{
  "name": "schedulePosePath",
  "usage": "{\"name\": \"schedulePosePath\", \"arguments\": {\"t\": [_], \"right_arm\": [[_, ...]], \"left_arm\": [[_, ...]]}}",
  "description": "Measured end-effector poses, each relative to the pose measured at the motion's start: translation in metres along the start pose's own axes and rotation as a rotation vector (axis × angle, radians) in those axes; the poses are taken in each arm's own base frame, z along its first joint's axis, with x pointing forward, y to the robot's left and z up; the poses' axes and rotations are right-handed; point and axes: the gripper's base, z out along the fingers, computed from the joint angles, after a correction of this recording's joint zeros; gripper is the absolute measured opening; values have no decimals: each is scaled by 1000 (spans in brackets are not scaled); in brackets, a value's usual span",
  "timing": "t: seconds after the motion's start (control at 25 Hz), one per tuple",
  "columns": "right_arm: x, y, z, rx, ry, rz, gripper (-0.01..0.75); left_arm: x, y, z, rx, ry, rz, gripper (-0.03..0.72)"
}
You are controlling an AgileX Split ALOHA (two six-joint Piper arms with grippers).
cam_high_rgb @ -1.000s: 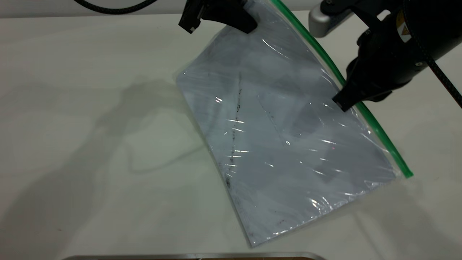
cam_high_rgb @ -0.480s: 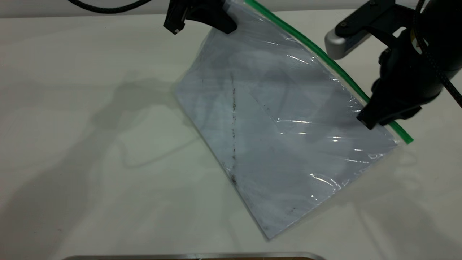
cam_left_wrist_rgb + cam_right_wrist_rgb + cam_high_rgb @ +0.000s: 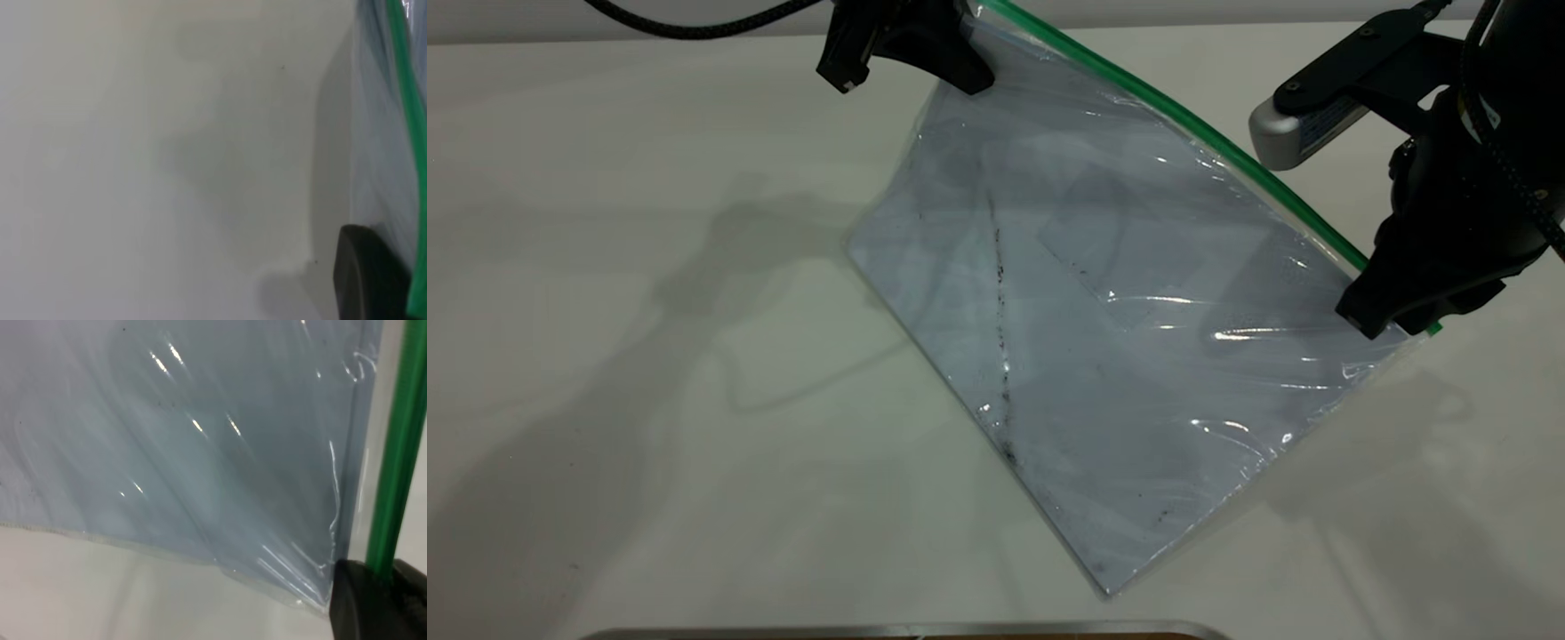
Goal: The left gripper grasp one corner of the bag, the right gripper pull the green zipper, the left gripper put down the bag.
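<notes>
Table (image 3: 649, 498): broad, flat, off-white matte top filling nearly the whole exterior view, marked by soft grey shadows toward its left and lower right. Far edge: a pale grey band (image 3: 516, 20), possibly a wall. Near edge: a thin metallic rim (image 3: 907, 629), curved at its ends. Lighting: diffuse, overhead.

The bag (image 3: 1138, 293) is clear, glossy, wrinkled plastic with a smudged white sheet (image 3: 1103, 391) inside; its zipper (image 3: 1183, 116), toward 1 o'clock, is smooth green plastic. The table (image 3: 605, 356) looks matt.
</notes>
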Motion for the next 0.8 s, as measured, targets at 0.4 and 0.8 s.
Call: {"name": "schedulePosePath", "arguments": {"t": [0.4, 0.8], "right_arm": [[2, 0, 0, 4, 18, 1, 150], [1, 0, 0, 2, 9, 0, 478]], "left_arm": [[4, 1, -1, -12, 25, -3, 144], [5, 9, -8, -93, 57, -102, 504]]}}
